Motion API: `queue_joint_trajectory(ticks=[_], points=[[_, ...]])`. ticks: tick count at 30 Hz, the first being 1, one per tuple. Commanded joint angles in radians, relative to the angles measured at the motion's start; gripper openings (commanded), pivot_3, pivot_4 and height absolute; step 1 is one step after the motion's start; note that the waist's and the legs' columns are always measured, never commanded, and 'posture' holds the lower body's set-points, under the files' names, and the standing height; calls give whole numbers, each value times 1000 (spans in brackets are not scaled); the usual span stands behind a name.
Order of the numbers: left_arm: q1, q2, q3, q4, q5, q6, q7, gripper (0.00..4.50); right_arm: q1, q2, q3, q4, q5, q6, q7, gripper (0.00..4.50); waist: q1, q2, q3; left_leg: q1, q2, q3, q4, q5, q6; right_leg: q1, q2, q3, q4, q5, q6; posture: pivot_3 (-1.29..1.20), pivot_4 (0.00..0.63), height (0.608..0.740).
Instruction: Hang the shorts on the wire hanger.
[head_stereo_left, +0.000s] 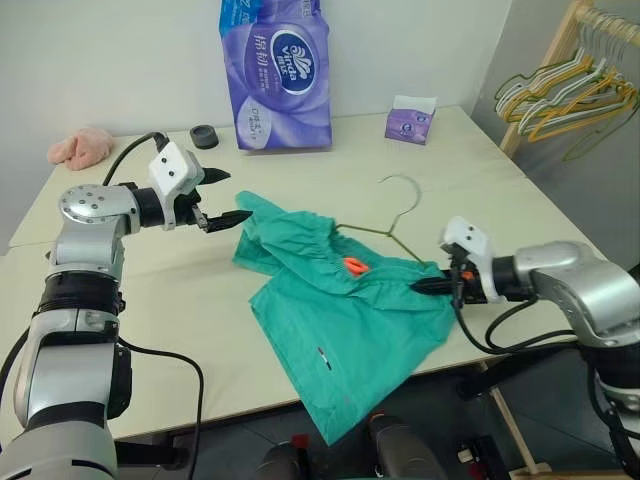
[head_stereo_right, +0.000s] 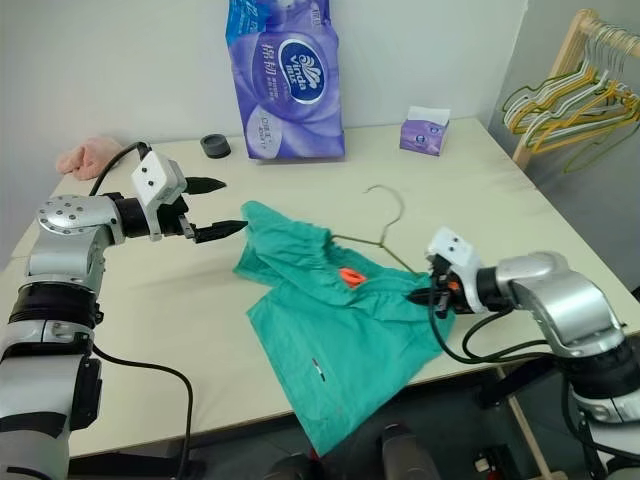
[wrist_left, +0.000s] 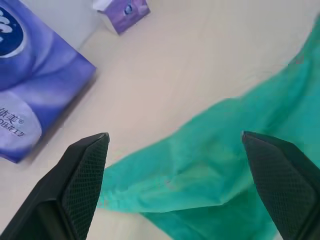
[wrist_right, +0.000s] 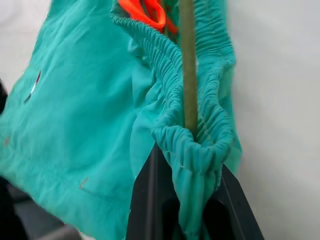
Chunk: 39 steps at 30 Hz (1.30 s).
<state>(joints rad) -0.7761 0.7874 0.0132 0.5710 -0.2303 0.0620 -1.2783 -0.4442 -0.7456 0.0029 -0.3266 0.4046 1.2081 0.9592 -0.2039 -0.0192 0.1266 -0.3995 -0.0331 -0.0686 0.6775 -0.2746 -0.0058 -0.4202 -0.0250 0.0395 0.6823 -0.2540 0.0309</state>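
A: Which step is judged to be in hand?

B: The threading of the shorts (head_stereo_left: 345, 330) onto the wire hanger (head_stereo_left: 392, 226). The shorts are spread on the table (head_stereo_left: 300, 180), with 1 leg draped over the near edge. The hook and parts of both sloping wires are seen bare on the tabletop; the rest is covered by the waistband.

A: How are the tools set?

B: The right gripper (head_stereo_left: 437, 284) is pressed together on the gathered waistband at the right corner, with the wire seen entering the fabric just beyond it. The left gripper (head_stereo_left: 228, 197) is spread wide, nothing in it, poised just beside the left end of the cloth.

A: What is called for next?

B: Probably a fresh hold by the left gripper on the left waistband, so that it can be drawn over the hanger's other shoulder.

A: What is hard to make out?

B: Whether the wire itself is pinched with the cloth cannot be told. The hanger's left end and bottom bar are hidden under the fabric.
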Motion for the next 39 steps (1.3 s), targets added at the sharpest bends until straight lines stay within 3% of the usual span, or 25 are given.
queue_joint_trajectory(ticks=[1, 4, 7, 12, 18, 22, 27, 31, 39], points=[[95, 6, -16, -294, -166, 240, -120, 4459, 93, 40, -206, -83, 41, 172, -117, 0, 1, 0, 0, 0, 0, 0, 0, 0, 0, 0, 0, 0, 0, 0, 0, -269, 109, 740], [156, 0, -34, -476, -250, 377, -147, 4459, 166, 74, -315, -130, 48, 238, -188, 0, 6, 0, 0, 0, 0, 0, 1, 0, 0, 0, 0, 0, 1, 0, 0, -285, 119, 740], [145, -76, -82, -586, -316, 465, -132, 4459, 243, 131, -489, -172, 15, 300, -287, 0, 15, 1, 0, 0, 0, 0, 1, 0, 0, 1, 0, 0, 0, 0, 0, -309, 129, 740], [78, -206, -135, -619, -357, 524, -108, 4459, 285, 182, -724, -197, -73, 404, -435, 0, 9, 4, 2, 4, -3, 1, 1, 0, 0, 7, 0, 1, -1, -1, 1, -354, 140, 740], [-10, -357, -172, -580, -340, 505, -51, 4459, 244, 152, -884, -197, -145, 406, -561, 0, -11, 9, 5, 9, -3, 3, 0, -3, 5, 12, 4, 2, -2, -2, 4, -396, 150, 740], [-64, -452, -211, -557, -221, 368, 49, 4459, 107, 42, -889, -175, -203, 406, -642, 0, -39, 17, 10, 11, -5, 8, 0, -4, 6, 13, 3, 7, -2, -3, 6, -417, 162, 740], [-99, -518, -225, -535, -143, 255, 128, 4459, -56, -39, -859, -90, -227, 406, -691, 0, -69, 17, 12, 16, -6, 14, -1, -9, 15, 16, 2, 9, -3, -6, 10, -418, 174, 740], [-130, -548, -241, -519, -80, 150, 159, 4459, -210, -98, -851, 88, -257, 398, -733, 0, -86, 19, 22, 16, -6, 17, -1, -10, 17, 16, 2, 17, -3, -6, 10, -417, 183, 740], [-219, -624, -205, -458, -113, 165, 216, 4459, -365, -242, -776, 440, -276, 305, -756, 0, -103, 18, 39, 17, -8, 29, -1, -13, 22, 16, 1, 28, -4, -7, 13, -420, 194, 740]])
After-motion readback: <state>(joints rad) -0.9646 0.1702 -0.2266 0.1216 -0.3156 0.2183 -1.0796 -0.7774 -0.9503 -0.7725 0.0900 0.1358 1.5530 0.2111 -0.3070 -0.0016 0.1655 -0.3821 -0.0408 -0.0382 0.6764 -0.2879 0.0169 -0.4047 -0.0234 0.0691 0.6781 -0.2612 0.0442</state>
